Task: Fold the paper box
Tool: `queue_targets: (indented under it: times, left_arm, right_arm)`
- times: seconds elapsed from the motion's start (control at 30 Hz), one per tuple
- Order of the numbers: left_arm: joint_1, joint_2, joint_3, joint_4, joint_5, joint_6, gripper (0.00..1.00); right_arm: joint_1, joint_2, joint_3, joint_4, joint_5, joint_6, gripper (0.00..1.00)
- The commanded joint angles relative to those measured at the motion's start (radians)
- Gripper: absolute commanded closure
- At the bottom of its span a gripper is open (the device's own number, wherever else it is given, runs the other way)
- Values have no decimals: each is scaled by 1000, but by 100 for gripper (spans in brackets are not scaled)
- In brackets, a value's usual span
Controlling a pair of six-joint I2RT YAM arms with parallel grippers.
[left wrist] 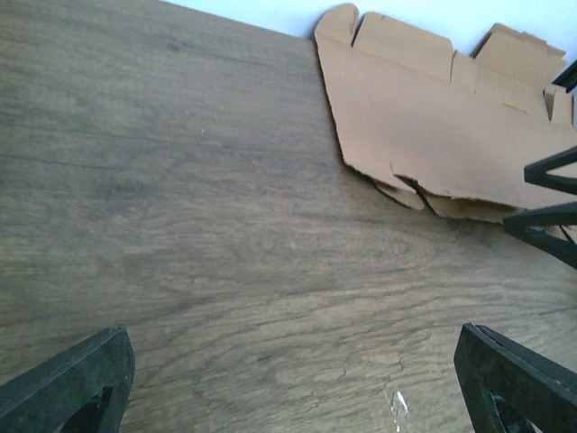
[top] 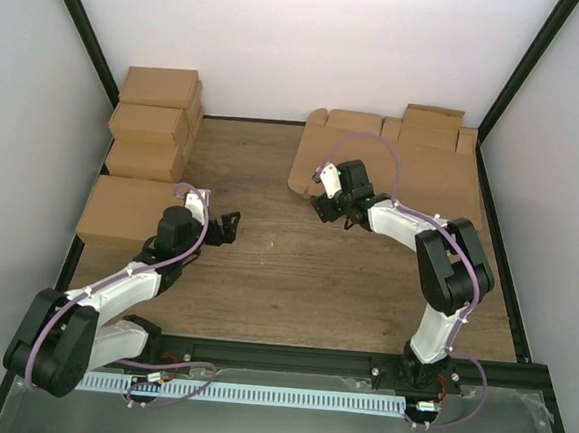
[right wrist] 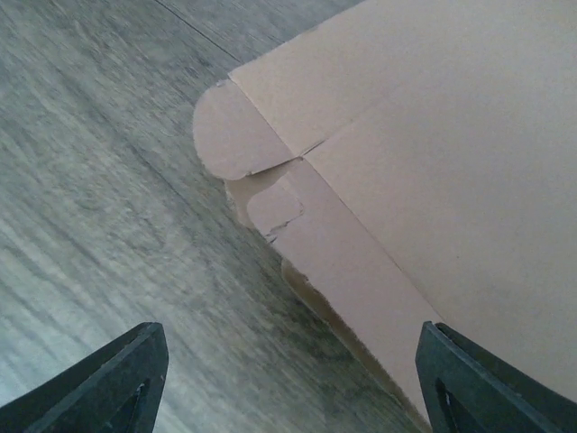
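Fingers [left wrist: 68, 388] splayed wide on the left wrist, only bare table [left wrist: 180, 225] between them; the paper box [left wrist: 424, 126] lies flat, well ahead. Right wrist: fingers [right wrist: 99, 388] apart too, poised at its near corner by the rounded tab [right wrist: 230, 131]. Looks light, thin, easily creased, so best pinched along that free edge. From above, left gripper [top: 227, 224] hangs mid-table, right gripper [top: 323, 204] at the box's near-left corner, far right.

The left hand [top: 229, 224] and right hand [top: 332, 214] are being shown black, with white arm shells [top: 129, 286] and looped lilac cables [top: 366, 136] behind.
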Motion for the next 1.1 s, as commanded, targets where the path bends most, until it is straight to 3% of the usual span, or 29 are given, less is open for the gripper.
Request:
queue_targets:
  times: [0.0,0.2,0.5,0.73,0.97,1.07]
  left_arm:
    - [-5,29,26,34,35,-3,0]
    - [-6,44,28,39,47,-2,0]
    - [-6,59,34,39,54,1,0]
    - [-6,70,37,41,62,7,0]
    - [-6,81,43,39,57,11,0]
    - [-5,85,45,39,57,11,0]
  right_arm:
    - [-4,47,93,-1,60,-73,22]
    - [-2,158,215,-85,78,-144,27]
    - [-2,203,247,-99,24,-232,31]
    - [-2,261,294,-104,83,-249,46]
    - [-2,274,307,-91,62,-270,49]
    - [-2,279,318,-80,94,-275,62]
